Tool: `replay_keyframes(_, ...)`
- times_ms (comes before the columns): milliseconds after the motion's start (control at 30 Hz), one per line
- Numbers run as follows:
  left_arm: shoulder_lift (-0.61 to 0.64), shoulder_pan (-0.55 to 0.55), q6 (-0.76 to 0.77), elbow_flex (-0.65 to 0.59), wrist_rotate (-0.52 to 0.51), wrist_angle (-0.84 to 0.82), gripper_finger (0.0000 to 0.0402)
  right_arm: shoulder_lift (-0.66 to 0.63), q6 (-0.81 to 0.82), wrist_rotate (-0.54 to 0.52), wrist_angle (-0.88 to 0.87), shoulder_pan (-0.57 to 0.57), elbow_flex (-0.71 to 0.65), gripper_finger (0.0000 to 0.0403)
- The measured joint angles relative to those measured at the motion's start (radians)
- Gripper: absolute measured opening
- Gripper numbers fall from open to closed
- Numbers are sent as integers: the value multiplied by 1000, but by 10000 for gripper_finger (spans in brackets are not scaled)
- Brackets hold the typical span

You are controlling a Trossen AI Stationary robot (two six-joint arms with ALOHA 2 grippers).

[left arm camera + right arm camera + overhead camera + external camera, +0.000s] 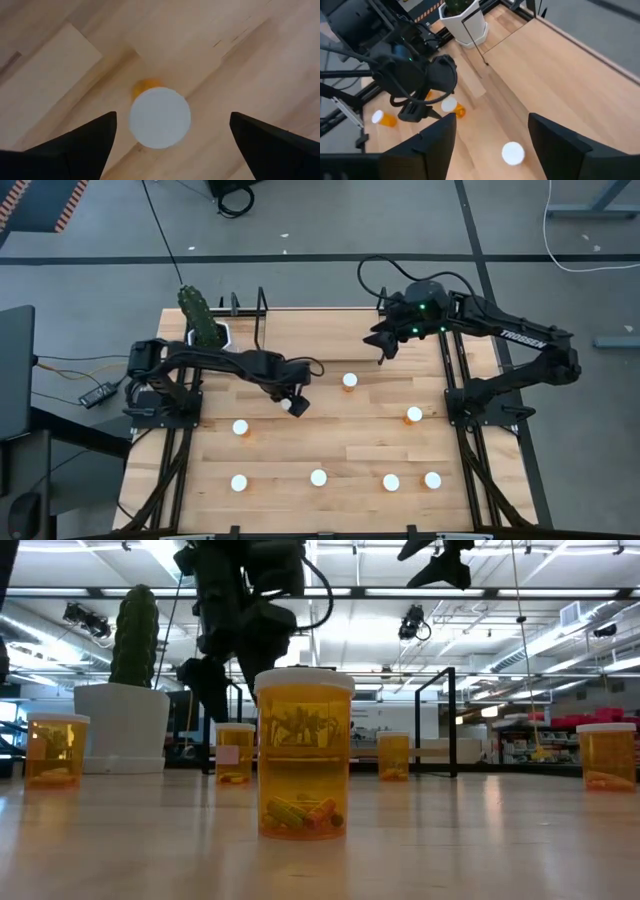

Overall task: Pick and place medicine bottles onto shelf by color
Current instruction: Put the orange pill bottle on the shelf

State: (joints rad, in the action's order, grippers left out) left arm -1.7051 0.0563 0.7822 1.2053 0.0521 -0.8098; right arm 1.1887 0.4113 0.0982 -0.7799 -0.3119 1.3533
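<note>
Hovering over one medicine bottle (160, 117), your left gripper (294, 404) has its fingers (82, 137) spread wide apart, with the white cap directly below and centred between them. Nothing is held. The bottle stands on the counter (360, 445) right beneath the gripper, apart from both fingers.

To do this pick well, you should probably come straight down, keep the cap centred, and stop with the fingers on the amber wall below the cap, since the cap's edge likely gives a poorer hold. Close evenly so neither finger pushes the bottle sideways first. Lift vertically before you carry it across.

That bottle stands upright: its long axis runs vertically, cap facing up at the gripper, so only a sliver of orange body shows past the cap. The other bottles in view also stand upright.

Your right gripper (385, 340) hangs above the counter with its fingers (432, 137) parted and empty. Another bottle (513, 152) stands below and ahead of it, well apart from the fingers.

The shelf (250, 315) lies beyond the left gripper, toward the counter's far edge, just beside the white cactus pot (208, 330). No bottle rests on it. Mind the thin black wire uprights when you bring a bottle in.
</note>
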Motion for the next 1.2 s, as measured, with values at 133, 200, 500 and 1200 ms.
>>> replay_keyframes(133,-41,-3,0,0,-2,1,393,-7,-31,-13,-5,0,0,257)
replay_keyframes(200,-57,-3,6,0,-2,0,393,-7,-44,-16,-9,0,0,257)
replay_keyframes(500,-64,-10,35,0,-8,35,360,-6,-85,-16,-52,0,0,257)
replay_keyframes(1200,-61,-4,-40,0,18,26,213,-6,-98,-23,-54,0,-1,257)
